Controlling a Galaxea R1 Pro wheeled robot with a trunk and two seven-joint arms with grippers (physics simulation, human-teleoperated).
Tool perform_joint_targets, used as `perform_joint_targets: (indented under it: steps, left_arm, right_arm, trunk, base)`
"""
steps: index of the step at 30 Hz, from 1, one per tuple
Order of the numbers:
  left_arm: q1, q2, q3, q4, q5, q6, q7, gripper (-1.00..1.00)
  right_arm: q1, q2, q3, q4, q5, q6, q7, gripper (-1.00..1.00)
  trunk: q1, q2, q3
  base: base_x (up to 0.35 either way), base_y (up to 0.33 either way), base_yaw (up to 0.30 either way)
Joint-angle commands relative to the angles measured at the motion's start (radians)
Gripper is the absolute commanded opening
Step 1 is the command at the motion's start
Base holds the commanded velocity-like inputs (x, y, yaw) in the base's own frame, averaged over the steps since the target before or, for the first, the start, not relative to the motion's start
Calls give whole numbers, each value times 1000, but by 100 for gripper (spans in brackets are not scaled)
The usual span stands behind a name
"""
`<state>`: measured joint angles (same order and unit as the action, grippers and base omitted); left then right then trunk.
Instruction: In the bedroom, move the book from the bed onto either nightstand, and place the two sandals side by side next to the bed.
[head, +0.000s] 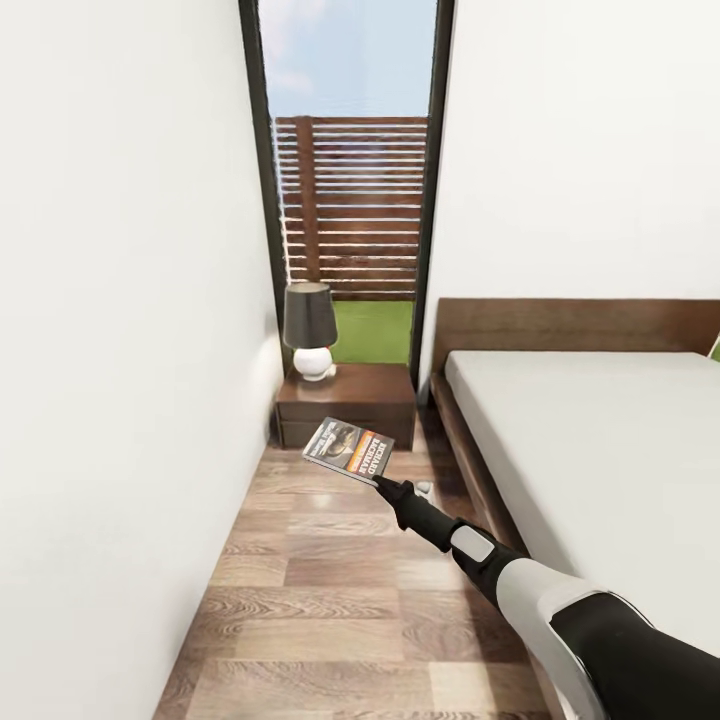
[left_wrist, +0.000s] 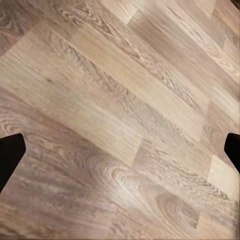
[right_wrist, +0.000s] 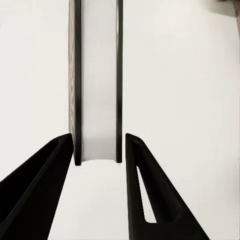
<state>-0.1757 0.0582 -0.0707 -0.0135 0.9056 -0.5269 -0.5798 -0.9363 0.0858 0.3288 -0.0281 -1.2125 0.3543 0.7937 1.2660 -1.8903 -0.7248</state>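
My right gripper is shut on the book, a thin paperback with an orange band and white lettering. I hold it in the air, tilted, just in front of the dark-brown nightstand. In the right wrist view the book stands edge-on between the two black fingers, white pages between dark covers. The bed, with its grey mattress and brown headboard, lies to the right of the arm. My left gripper is open over bare wood floor. The sandals are out of view.
A black-shaded lamp with a white base stands on the nightstand's left part. A white wall runs close along the left. A tall black-framed window shows a slatted fence behind. A wood-plank floor strip runs between wall and bed.
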Motion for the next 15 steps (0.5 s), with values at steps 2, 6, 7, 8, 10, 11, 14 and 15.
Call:
perform_joint_targets:
  steps: [2, 6, 7, 8, 10, 11, 14, 15]
  left_arm:
    - [-1, 0, -7, 1, 10, -2, -5, 100]
    - [-1, 0, -7, 1, 10, -2, -5, 100]
    - [-1, 0, -7, 1, 10, -2, -5, 100]
    - [-1, 0, -7, 1, 10, -2, -5, 100]
    - [-1, 0, -7, 1, 10, -2, -5, 100]
    - [-1, 0, -7, 1, 9, -2, -5, 100]
    - [-1, 0, -7, 1, 10, -2, -5, 100]
    - [-1, 0, -7, 1, 10, -2, -5, 100]
  right_arm:
    - [-1, 0, -1, 0, -14, 9, 2, -100]
    - [-1, 0, 0, 0, -14, 9, 2, -100]
    - [-1, 0, 0, 0, -14, 9, 2, -100]
    - [-1, 0, 0, 0, -14, 9, 2, -100]
    - [-1, 0, 1, 0, -14, 9, 2, -100]
    - [-1, 0, 1, 0, -14, 9, 2, -100]
    - [-1, 0, 1, 0, -13, 9, 2, -100]
    - [-1, 0, 1, 0, -13, 9, 2, -100]
  trunk:
    - [0, 0, -1]
    - [0, 0, -1]
    - [0, 0, -1]
    - [0, 0, -1]
    - [0, 0, -1]
    - [0, 0, -1]
    - [0, 0, -1]
    - [0, 0, -1]
  base:
    - [270, 0, 0]
    - [270, 0, 0]
    - [270, 0, 0]
    - [270, 0, 0]
    - [270, 0, 0]
    - [270, 0, 0]
    - [270, 0, 0]
    - [270, 0, 0]
